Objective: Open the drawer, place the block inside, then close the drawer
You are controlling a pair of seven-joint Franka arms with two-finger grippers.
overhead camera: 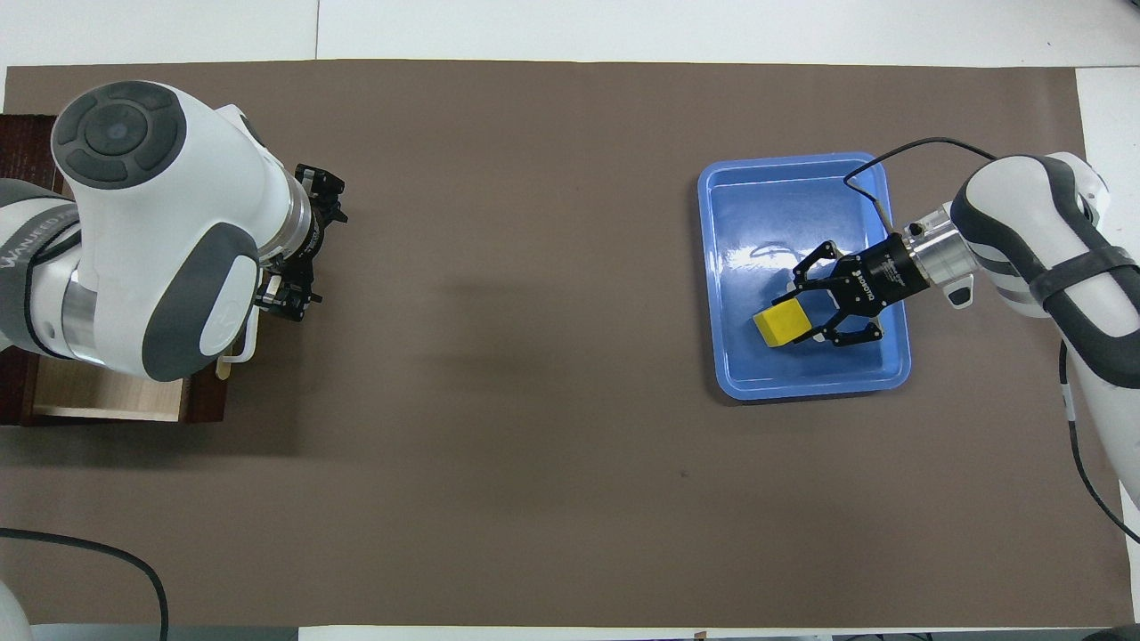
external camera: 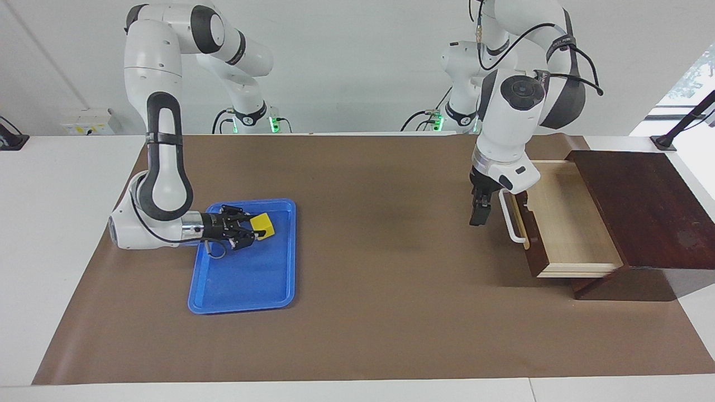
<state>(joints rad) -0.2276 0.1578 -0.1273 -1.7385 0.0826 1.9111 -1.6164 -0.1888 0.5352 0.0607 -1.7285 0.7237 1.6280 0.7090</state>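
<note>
White wall [external camera: 346, 67], window [external camera: 690, 78], brown mat [external camera: 363, 312].

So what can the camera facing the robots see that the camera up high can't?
Only the facing view shows the arms' bases, the wall and the whole open drawer with its pale inside and the dark box top. Only the overhead view shows the left gripper from above, while the left arm hides most of the drawer. Both show the right gripper shut on the yellow block over the blue tray, and the left gripper in front of the drawer's white handle.
</note>
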